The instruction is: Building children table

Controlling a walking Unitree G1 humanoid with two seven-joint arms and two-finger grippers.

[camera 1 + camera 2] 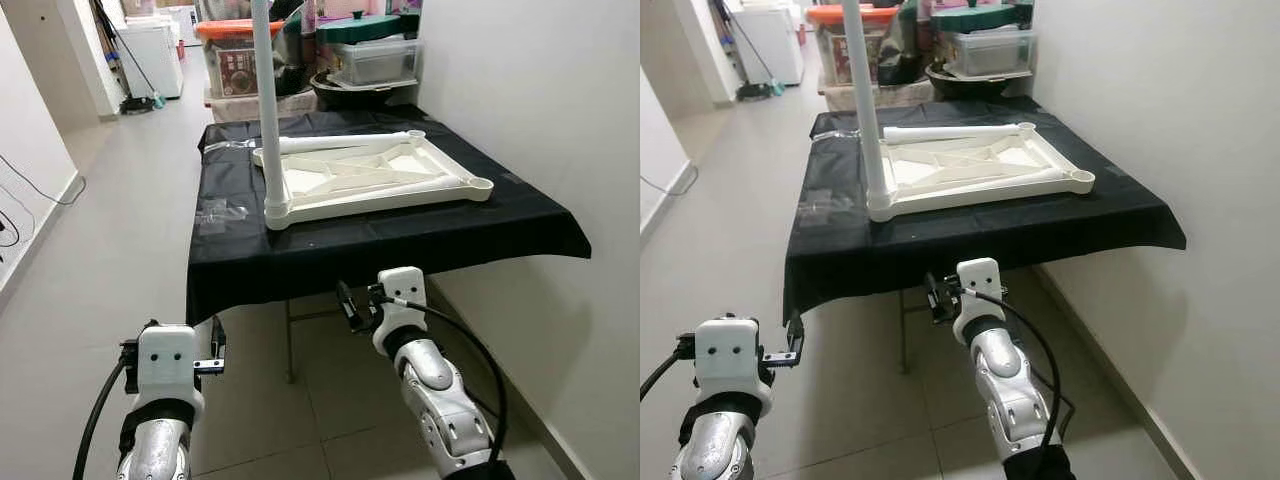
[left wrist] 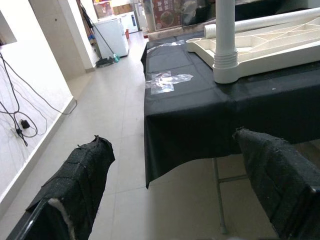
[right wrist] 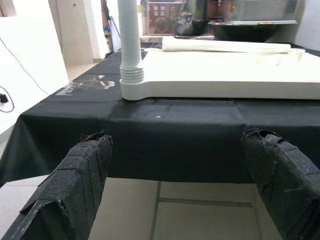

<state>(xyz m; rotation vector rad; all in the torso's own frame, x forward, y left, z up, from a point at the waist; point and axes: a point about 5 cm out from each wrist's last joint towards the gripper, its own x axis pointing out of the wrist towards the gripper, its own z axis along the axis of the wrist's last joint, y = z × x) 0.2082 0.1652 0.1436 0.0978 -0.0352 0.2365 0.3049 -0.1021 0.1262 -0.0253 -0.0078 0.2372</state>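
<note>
Tabletop: I see the white tabletop (image 1: 375, 178) lying upside down on the black-draped bench (image 1: 380, 245), ahead of both grippers.
Fitted leg: one leg (image 1: 265, 110) stands upright in the near-left corner socket.
Loose leg: a second leg (image 1: 345, 143) lies flat along the far edge of the tabletop, long axis running left to right.
Open socket: the near-right corner socket (image 1: 481, 184) is empty; I judge that one, or a far corner, comes next.
Left gripper: left gripper (image 1: 215, 350) hangs in front of the bench's near-left corner, fingers (image 2: 80, 185) spread, holding nothing.
Right gripper: right gripper (image 1: 350, 305) sits in front of the bench's front edge, fingers (image 3: 75, 185) wide apart, empty.
Nearer arm: the right one, I reckon, is closer to the loose leg and the empty socket.
Room: wall close on the right; open floor on the left. The upright leg stands between my left arm and the loose leg.
Edge: both arms must stay over the bench's front edge when reaching in.
</note>
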